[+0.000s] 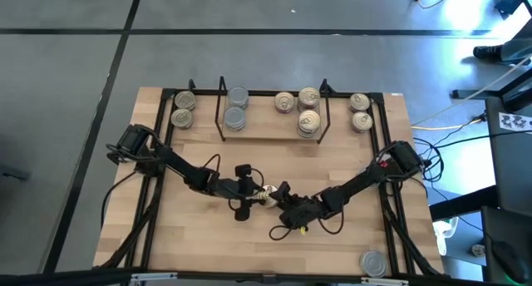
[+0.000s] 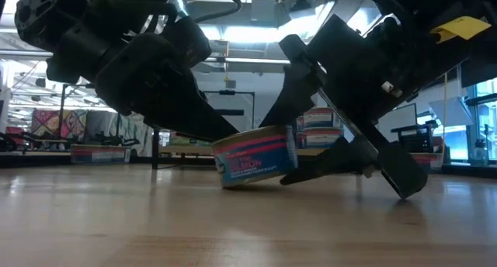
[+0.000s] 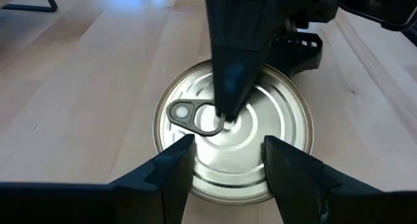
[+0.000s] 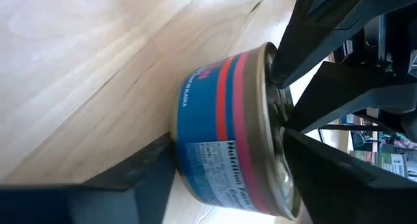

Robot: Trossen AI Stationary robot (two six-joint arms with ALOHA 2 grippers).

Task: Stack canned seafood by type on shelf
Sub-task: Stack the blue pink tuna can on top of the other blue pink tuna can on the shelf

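Note:
A blue-and-red labelled tin of canned seafood (image 1: 268, 196) with a silver pull-ring lid (image 3: 195, 116) sits tilted at mid-table between both grippers. My left gripper (image 3: 228, 146) comes from the left, open, with its fingertips at the lid's left rim. My right gripper (image 4: 228, 165) comes from the right and is closing on the tin across its height. At the far edge stands the shelf (image 1: 274, 135), a black wire frame on a light board. Several tins rest on it, some stacked in twos (image 1: 308, 121). My left gripper rests both spread fingertips (image 3: 186, 152) on the lid near its left rim (image 2: 217, 141), slanting down from the table's left. My right gripper is closing on the tin top to bottom, slanting in from the table's right. One finger (image 3: 225, 87) is on the lid's middle and the other (image 4: 140, 175) is under the base. The tin is tilted, its left lower edge (image 2: 227, 183) on the table and its right side raised.
One loose tin (image 1: 373, 263) lies near the table's front right corner. Cables run along both table sides. Bare wood lies between the grippers and the shelf.

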